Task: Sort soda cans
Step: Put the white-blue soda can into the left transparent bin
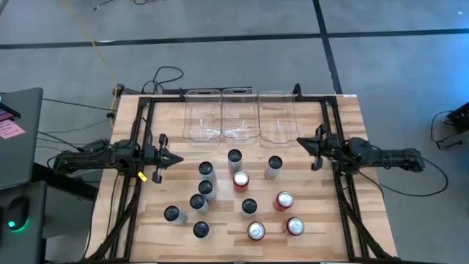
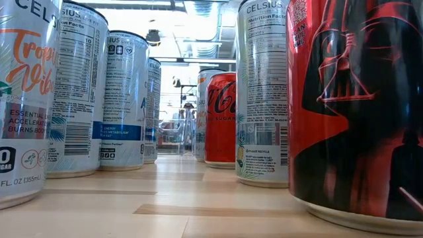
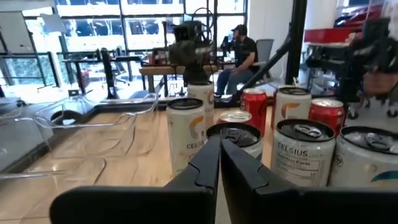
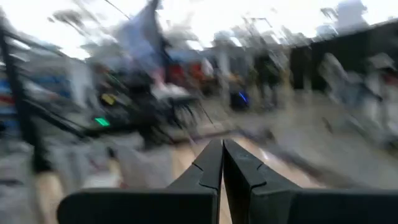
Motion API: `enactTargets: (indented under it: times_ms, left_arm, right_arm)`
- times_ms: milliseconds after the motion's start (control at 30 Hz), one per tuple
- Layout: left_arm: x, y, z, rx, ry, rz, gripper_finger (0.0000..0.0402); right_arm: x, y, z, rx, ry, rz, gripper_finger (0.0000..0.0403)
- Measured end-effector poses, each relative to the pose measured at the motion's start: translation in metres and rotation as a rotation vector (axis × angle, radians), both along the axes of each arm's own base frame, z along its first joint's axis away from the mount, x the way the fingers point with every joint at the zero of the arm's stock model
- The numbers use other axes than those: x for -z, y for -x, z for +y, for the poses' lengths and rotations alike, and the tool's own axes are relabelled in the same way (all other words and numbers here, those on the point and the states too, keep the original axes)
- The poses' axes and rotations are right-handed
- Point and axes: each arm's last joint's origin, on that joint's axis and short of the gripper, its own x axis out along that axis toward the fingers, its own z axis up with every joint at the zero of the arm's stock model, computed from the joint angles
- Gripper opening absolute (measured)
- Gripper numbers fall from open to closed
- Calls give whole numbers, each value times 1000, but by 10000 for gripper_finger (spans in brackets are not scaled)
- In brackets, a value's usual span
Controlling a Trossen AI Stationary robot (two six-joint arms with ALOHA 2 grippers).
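Several silver-grey soda cans (image 1: 206,188) and red soda cans (image 1: 284,199) stand upright on their bases on the wooden table (image 1: 344,125), clustered in its middle and near half. In the low view a red can (image 2: 221,119) stands among tall silver ones (image 2: 125,99). My left gripper (image 1: 181,159) hangs level at the left side, shut, pointing toward the cans. The nearest silver can (image 3: 239,137) stands just beyond its tips (image 3: 220,146). My right gripper (image 1: 298,141) is level at the right side, shut (image 4: 222,146), beside a silver can (image 1: 274,163).
Three clear plastic bins (image 1: 238,117) stand side by side along the table's far edge. Black frame rails (image 1: 135,183) run down both sides of the table. Beyond the table a person (image 3: 239,53) sits at a desk.
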Motion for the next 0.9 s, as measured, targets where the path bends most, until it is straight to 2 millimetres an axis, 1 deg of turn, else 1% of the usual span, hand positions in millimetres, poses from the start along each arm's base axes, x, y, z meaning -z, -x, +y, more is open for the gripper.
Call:
enactTargets:
  times_ms: [67, 100, 133, 200, 300, 400, 533, 667, 800, 900]
  left_arm:
    - [-3, 0, 0, -6, 56, -25, 13]
    - [-4, 0, 1, -25, 115, -39, 14]
    - [-5, 0, 2, -47, 172, -52, 17]
    - [-7, 1, 3, -82, 228, -63, 28]
    - [-8, 1, 4, -125, 228, -59, 60]
    - [-9, 1, 4, -134, 190, -64, 106]
    - [-5, -1, 2, -63, 174, -9, 173]
    - [-4, -4, 1, -13, 196, 13, 228]
    - [-15, -5, 0, 21, 196, -71, 260]
    - [-22, -5, -1, 61, 171, -72, 271]
  right_arm:
    - [5, 0, -3, 65, -53, 32, 36]
    - [6, 0, -4, 93, -67, 40, 36]
    - [7, 1, -6, 112, -70, 44, 36]
    - [6, 1, -8, 143, -63, 37, 36]
    - [5, 2, -11, 181, -36, 45, 42]
    - [8, 2, -13, 195, 1, 88, 55]
    - [8, 0, -9, 78, 60, 115, 74]
    - [3, -1, -2, -94, -54, 14, 96]
    - [-7, 0, 5, -195, -177, -123, 124]
    - [-16, 2, 10, -264, -219, -201, 143]
